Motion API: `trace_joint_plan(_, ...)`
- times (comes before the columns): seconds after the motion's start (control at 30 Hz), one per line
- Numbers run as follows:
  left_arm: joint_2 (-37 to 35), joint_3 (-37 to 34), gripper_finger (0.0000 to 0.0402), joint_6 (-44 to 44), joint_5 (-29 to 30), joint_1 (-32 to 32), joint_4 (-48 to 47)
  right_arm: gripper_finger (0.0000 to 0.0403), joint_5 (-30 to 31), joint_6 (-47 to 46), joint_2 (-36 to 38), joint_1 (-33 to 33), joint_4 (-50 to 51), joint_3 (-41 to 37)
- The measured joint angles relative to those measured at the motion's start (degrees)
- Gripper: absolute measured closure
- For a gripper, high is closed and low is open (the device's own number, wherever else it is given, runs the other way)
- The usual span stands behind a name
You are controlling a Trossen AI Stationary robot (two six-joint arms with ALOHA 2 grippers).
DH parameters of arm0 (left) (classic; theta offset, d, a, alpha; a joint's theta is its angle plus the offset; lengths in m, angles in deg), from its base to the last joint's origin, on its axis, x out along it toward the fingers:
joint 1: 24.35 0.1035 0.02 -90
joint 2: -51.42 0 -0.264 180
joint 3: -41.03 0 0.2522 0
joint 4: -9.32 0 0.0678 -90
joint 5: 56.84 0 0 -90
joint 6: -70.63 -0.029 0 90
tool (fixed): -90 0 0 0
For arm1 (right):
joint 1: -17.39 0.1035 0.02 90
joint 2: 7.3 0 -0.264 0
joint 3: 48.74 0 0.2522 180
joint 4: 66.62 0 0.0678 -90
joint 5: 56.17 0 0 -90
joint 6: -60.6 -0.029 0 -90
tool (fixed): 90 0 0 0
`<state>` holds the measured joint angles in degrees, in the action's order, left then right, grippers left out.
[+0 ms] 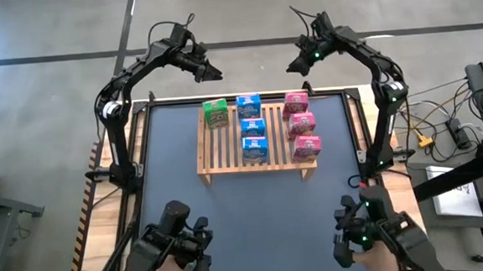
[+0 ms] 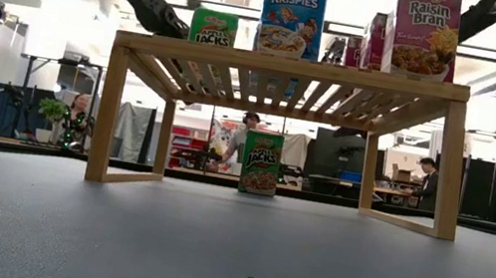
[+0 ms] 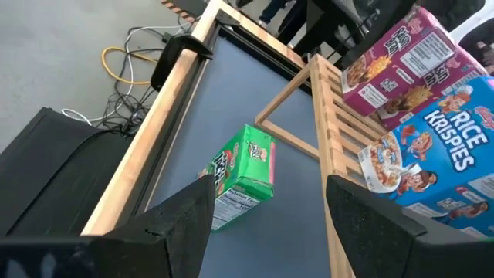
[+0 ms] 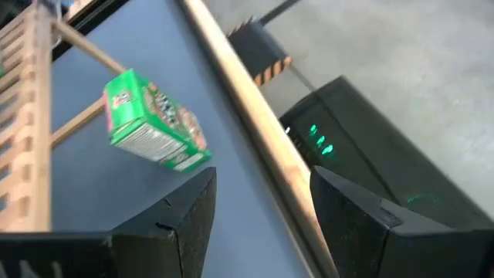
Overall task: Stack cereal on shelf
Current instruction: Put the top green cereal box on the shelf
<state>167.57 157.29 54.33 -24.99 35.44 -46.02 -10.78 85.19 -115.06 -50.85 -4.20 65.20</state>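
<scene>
The light-wood shelf (image 1: 226,153) stands mid-table. On its slats stand one green cereal box (image 1: 216,113), three blue ones (image 1: 252,126) and three pink ones (image 1: 301,123). Another green box (image 2: 261,163) stands upright on the tabletop just beyond the shelf's far side; it also shows in the left wrist view (image 3: 243,176) and the right wrist view (image 4: 153,122). My left gripper (image 1: 212,72) (image 3: 270,193) and my right gripper (image 1: 292,65) (image 4: 262,177) hover above the table's far edge. Both are open and slant down toward that box, with nothing between their fingers.
A raised wooden border (image 3: 166,131) runs along the table's far edge, close behind the green box. Cables (image 3: 135,58) lie on the floor beyond it. At the near edge, a person's hands hold two control arms (image 1: 176,240) (image 1: 369,228). Bare tabletop (image 1: 263,210) lies in front of the shelf.
</scene>
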Motion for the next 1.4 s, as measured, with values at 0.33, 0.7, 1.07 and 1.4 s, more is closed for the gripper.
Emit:
trace_joint_plan(0.33,-0.03,0.96,0.017,2.03,-0.31,0.14,-0.14,0.0204,-5.79,-4.46,5.11,1.66,-30.76,-25.67)
trace_joint_plan(0.7,-0.39,0.96,0.0171,3.77,-1.22,0.32,-0.52,0.0204,-9.16,0.91,4.8,2.71,-43.82,-34.86)
trace_joint_plan(1.07,-0.42,0.96,0.0171,4.42,-1.21,0.33,-1.62,0.0204,-3.57,0.01,0.6,5.31,-52.96,-33.92)
trace_joint_plan(1.4,-0.44,0.96,0.0171,4.42,-1.05,0.33,-3.21,0.0204,-11.36,-0.97,-6.59,7.96,-53.82,-28.43)
